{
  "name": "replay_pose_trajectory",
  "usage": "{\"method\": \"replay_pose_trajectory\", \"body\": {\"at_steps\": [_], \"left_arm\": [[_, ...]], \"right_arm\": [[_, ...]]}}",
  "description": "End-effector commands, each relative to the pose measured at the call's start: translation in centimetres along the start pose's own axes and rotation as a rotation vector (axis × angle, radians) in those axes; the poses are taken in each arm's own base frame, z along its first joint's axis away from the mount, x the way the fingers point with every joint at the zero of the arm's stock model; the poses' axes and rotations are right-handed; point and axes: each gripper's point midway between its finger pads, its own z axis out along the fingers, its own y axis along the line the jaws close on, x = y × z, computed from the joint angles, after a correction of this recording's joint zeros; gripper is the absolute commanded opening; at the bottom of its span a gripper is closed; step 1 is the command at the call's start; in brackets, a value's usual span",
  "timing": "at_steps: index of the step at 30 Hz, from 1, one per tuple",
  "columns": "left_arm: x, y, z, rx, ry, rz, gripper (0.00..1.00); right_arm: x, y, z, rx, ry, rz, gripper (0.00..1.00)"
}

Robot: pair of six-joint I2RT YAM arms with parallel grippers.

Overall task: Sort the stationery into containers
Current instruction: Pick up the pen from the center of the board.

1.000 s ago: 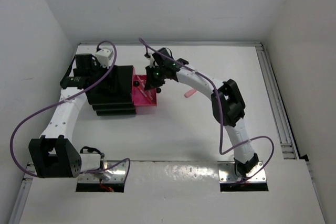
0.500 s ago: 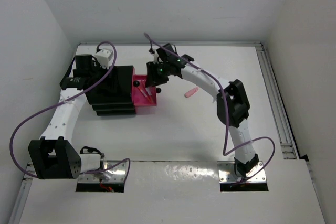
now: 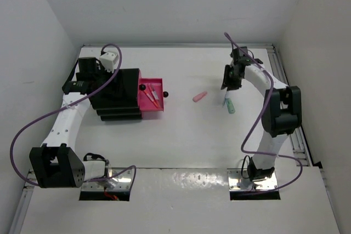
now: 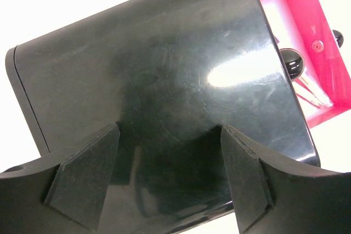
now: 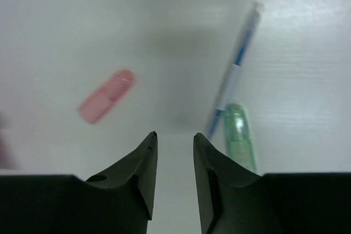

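Note:
The black drawer unit (image 3: 116, 92) stands at the left with one bright pink drawer (image 3: 155, 106) pulled out, thin pens (image 3: 154, 96) lying in it. A short pink piece (image 3: 199, 96) lies mid-table. A mint green marker (image 3: 231, 106) and a white pen (image 3: 225, 101) lie further right. My right gripper (image 3: 226, 80) hovers just behind them, open and empty. In the right wrist view its tips (image 5: 174, 138) sit between the pink piece (image 5: 106, 96) and the white pen (image 5: 233, 75) with the marker (image 5: 239, 135). My left gripper (image 4: 170, 130) is wide open over the unit's black top (image 4: 164, 64).
The drawer has round black knobs (image 3: 164, 94) and shows in the left wrist view (image 4: 321, 31). White walls close in the table at the back and sides. A metal rail (image 3: 288, 102) runs along the right edge.
My right arm has swung away from the pink drawer to the right, over the mint marker and white pen. The pens in the drawer now show. The left arm has not moved.

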Motion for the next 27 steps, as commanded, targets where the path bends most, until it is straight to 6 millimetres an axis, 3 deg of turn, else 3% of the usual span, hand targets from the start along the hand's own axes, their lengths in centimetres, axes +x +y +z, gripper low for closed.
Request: {"method": "replay_pose_trajectory", "body": {"at_steps": [1, 9, 16, 20, 23, 26, 27], "left_arm": [[0.4, -0.4, -0.1, 0.018, 0.010, 0.008, 0.81], [0.6, -0.3, 0.0, 0.011, 0.021, 0.010, 0.81], [1.0, -0.1, 0.1, 0.001, 0.031, 0.005, 0.81], [1.2, 0.0, 0.2, -0.002, 0.038, 0.000, 0.81], [1.2, 0.0, 0.4, -0.001, 0.043, -0.003, 0.81], [1.2, 0.1, 0.5, -0.003, 0.048, -0.002, 0.81], [0.9, 0.2, 0.4, -0.007, 0.043, 0.001, 0.81]], "right_arm": [[1.2, -2.5, 1.0, 0.071, 0.034, -0.051, 0.32], [2.1, -4.8, 4.3, 0.112, 0.099, -0.075, 0.35], [1.9, -6.6, 6.7, 0.149, 0.120, -0.078, 0.35], [1.2, -6.7, 7.9, 0.138, 0.115, -0.090, 0.34], [1.1, -6.6, 8.7, 0.133, 0.121, -0.094, 0.29], [1.4, -6.3, 9.2, 0.130, 0.129, -0.109, 0.13], [1.4, -6.2, 9.0, 0.129, 0.130, -0.114, 0.03]]}}
